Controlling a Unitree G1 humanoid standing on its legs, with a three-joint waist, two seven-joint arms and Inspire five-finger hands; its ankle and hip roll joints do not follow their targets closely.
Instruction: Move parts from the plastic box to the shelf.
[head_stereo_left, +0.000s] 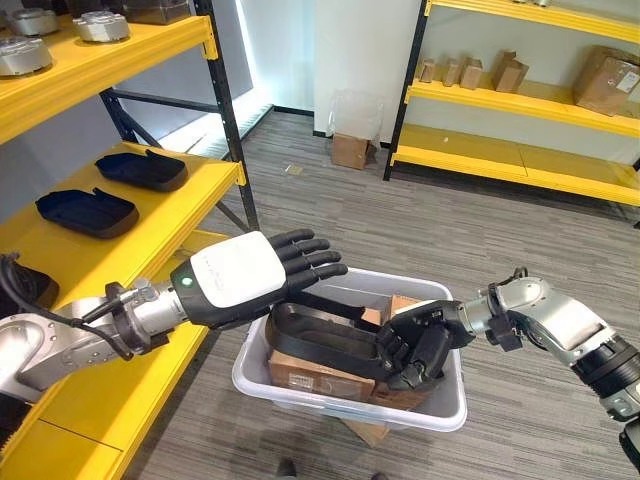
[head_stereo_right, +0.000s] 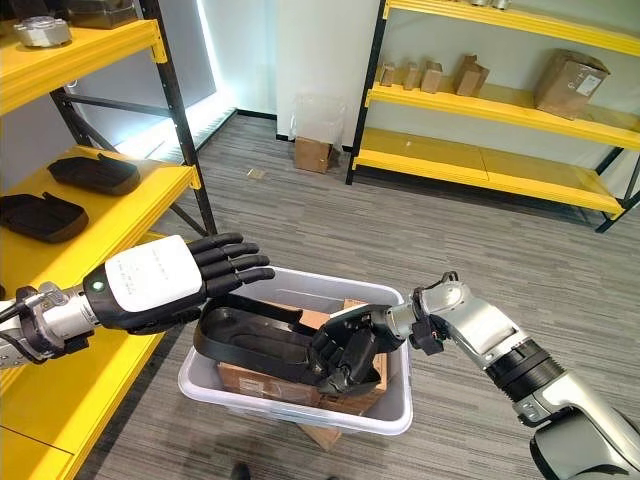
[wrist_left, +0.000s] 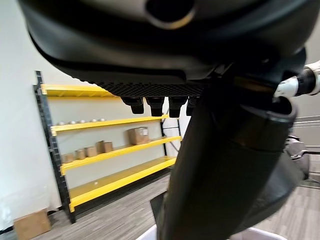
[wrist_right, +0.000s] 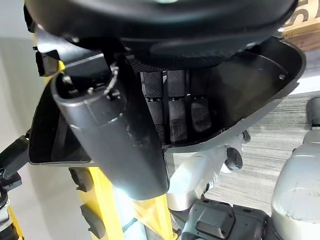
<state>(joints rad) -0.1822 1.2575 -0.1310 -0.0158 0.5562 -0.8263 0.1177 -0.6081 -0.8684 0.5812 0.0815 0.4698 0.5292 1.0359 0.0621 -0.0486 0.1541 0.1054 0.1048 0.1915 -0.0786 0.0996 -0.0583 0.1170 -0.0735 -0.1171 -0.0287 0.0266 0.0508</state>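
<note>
A black moulded tray-shaped part (head_stereo_left: 320, 340) is held just above the grey plastic box (head_stereo_left: 440, 405) on the floor. My right hand (head_stereo_left: 420, 345) is shut on its right end; in the right wrist view the fingers (wrist_right: 177, 107) lie inside the part (wrist_right: 250, 95) with the thumb outside. My left hand (head_stereo_left: 245, 275) hovers open over the part's left end, fingers straight, beside the yellow shelf (head_stereo_left: 170, 225). Three similar black parts (head_stereo_left: 140, 168) (head_stereo_left: 85, 210) lie on that shelf.
Cardboard boxes (head_stereo_left: 305, 378) sit in the plastic box under the part. Round metal parts (head_stereo_left: 100, 25) stand on the upper shelf level. A black shelf post (head_stereo_left: 232, 130) rises close by. Another yellow rack (head_stereo_left: 520, 160) with cartons lines the far wall; a carton (head_stereo_left: 350, 150) is on the floor.
</note>
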